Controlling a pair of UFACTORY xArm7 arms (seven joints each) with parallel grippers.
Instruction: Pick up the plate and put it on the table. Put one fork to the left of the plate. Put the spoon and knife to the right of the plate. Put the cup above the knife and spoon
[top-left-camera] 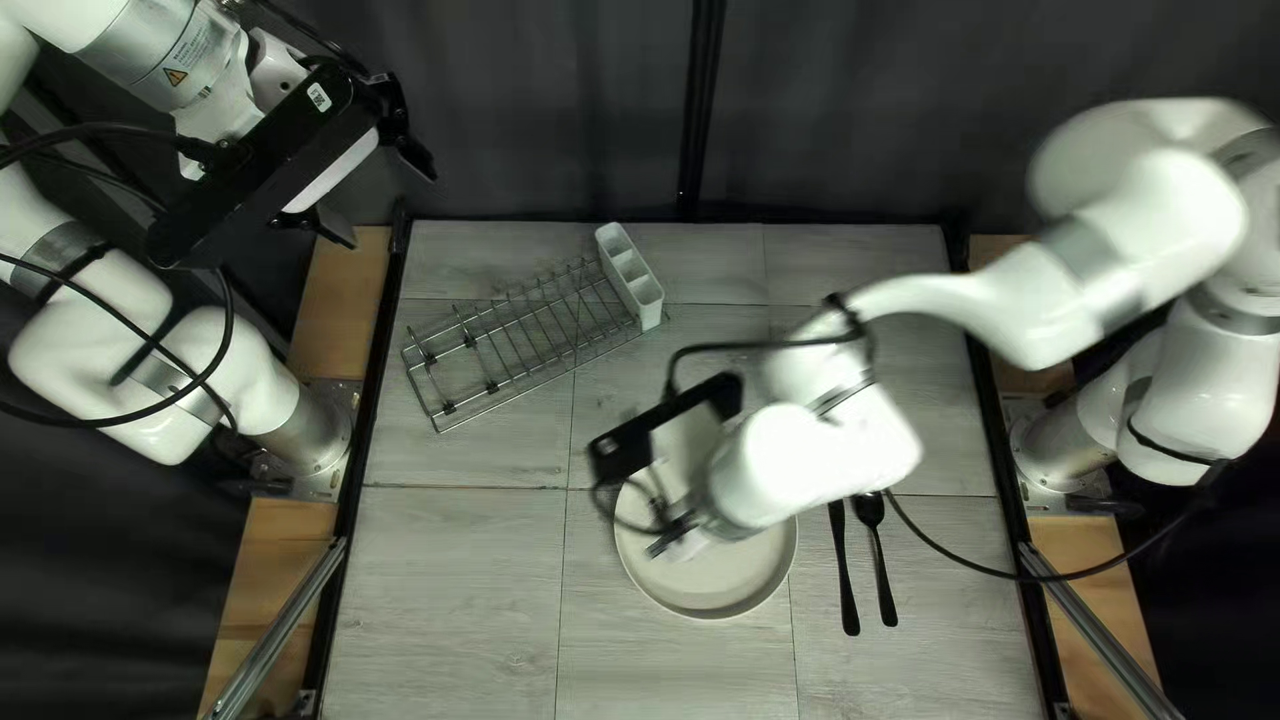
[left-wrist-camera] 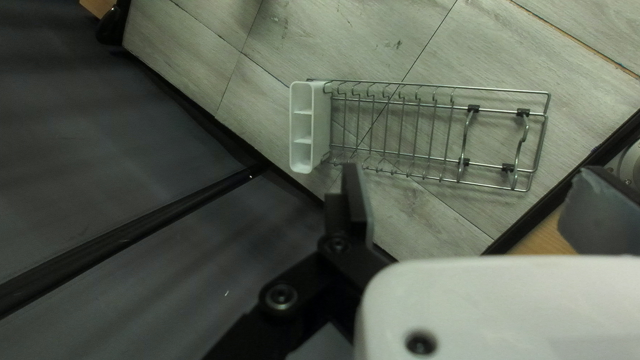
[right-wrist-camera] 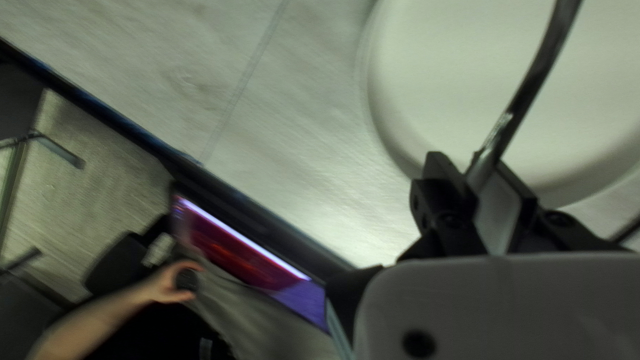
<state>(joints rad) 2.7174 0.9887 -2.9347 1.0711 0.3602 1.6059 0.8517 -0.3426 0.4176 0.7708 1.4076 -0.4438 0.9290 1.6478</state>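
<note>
Plate [top-left-camera: 714,590] sits flat on the table [top-left-camera: 454,587] in the top left view, and right above it comes the right gripper [top-left-camera: 675,536], its arm a white blur, hiding part of the dish! Just to the plate's right, a black knife [top-left-camera: 846,587] and a black spoon [top-left-camera: 880,567] lie side by side, handles toward the near edge, the knife closer to the plate. Over toward the far edge, a wire dish rack [top-left-camera: 520,350] rests at a slant, a white cutlery caddy [top-left-camera: 630,274] at its end, and the left gripper [top-left-camera: 390,208] hangs up beyond the table's far left corner.

On to the left wrist view: that gripper stands wide apart, nothing in its grasp, with rack and caddy on the tabletop out ahead.

Now the right wrist view, and the right gripper [right-wrist-camera: 479,179] is closed on a dark, shiny utensil [right-wrist-camera: 527,93], exact type unclear, reaching out across the plate! Past the table edge, a screen [right-wrist-camera: 233,243] glows, and a person's hand [right-wrist-camera: 170,283] grips something dark
</note>
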